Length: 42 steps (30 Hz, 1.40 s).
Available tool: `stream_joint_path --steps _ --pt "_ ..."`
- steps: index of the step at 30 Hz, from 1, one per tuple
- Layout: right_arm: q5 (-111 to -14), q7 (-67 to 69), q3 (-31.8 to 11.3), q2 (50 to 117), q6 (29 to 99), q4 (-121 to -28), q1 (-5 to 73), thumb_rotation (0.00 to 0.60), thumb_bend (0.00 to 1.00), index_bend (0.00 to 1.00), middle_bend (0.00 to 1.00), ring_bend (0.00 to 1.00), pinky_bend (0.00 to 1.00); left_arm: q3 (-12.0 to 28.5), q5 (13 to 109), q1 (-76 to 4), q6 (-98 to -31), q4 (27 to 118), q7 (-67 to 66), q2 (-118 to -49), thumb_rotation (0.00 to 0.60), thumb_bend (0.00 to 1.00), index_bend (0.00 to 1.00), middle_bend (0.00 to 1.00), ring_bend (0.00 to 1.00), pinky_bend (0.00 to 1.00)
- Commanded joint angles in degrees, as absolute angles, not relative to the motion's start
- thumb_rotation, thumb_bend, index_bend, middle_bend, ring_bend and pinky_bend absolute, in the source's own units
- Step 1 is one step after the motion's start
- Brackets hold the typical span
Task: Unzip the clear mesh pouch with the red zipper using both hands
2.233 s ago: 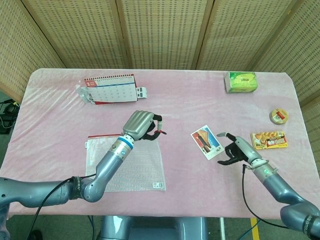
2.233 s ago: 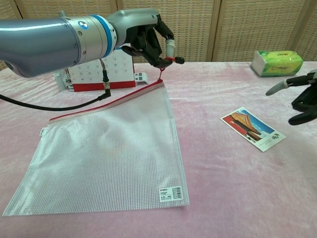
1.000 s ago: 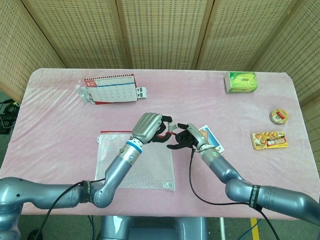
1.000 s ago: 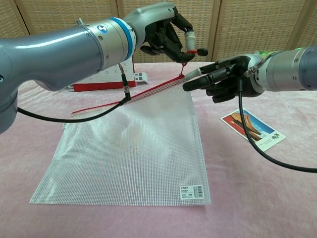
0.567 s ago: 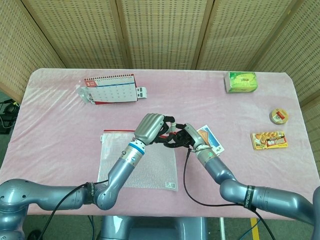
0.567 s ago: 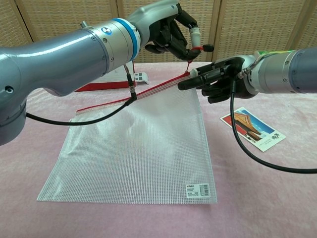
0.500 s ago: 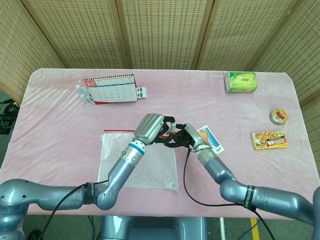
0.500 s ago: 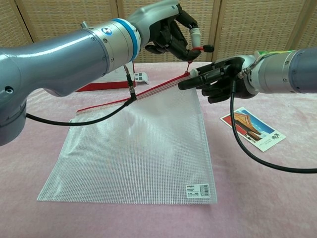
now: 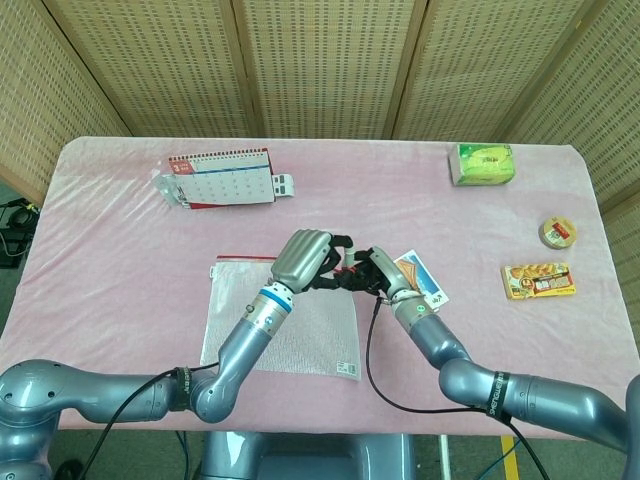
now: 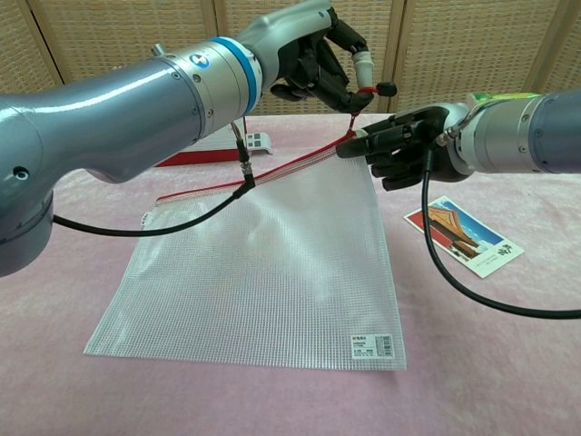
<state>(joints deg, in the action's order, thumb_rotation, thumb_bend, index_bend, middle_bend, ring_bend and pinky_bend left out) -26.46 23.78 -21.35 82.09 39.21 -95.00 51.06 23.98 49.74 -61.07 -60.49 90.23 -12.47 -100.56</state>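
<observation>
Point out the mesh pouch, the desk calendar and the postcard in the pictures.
mesh pouch (image 10: pixel 263 272), chest view, middle of its clear mesh face.
desk calendar (image 9: pixel 222 181), head view, its white date grid.
postcard (image 10: pixel 463 234), chest view, centre of its printed picture.

A rectangular desk draped in pale pink, faintly wrinkled cloth (image 9: pixel 110 220) fills the scene under even, soft light. Behind it stand folding screens of tan woven cane in wooden frames (image 9: pixel 320 60). Dark grey-green floor (image 9: pixel 12 225) shows past the desk's edge.
</observation>
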Motion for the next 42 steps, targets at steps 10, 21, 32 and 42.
stream_joint_path --steps 10,21,32,42 --pt "-28.1 23.9 -22.5 81.4 37.2 -95.7 49.6 0.6 0.68 0.73 0.97 0.96 1.0 24.6 49.7 -60.4 -60.2 89.7 -12.1 -99.7 0.6 0.78 0.88 0.99 0.93 1.0" --pt "-32.4 27.3 -25.3 80.2 33.9 -96.9 46.9 0.6 0.74 0.73 0.97 0.96 1.0 24.6 48.9 -59.0 -58.7 88.7 -10.2 -98.0 0.6 0.78 0.88 0.99 0.93 1.0" --pt "-36.5 31.8 -28.5 78.6 30.5 -97.4 44.4 0.6 0.77 0.73 0.97 0.96 1.0 24.1 47.3 -57.5 -55.9 86.3 -8.2 -96.1 0.6 0.78 0.88 0.99 0.93 1.0" --pt "-38.5 34.5 -30.1 77.4 28.3 -97.5 43.1 0.6 0.77 0.73 0.97 0.96 1.0 24.0 46.6 -57.0 -54.7 84.9 -7.4 -95.2 0.6 0.78 0.88 0.99 0.93 1.0"
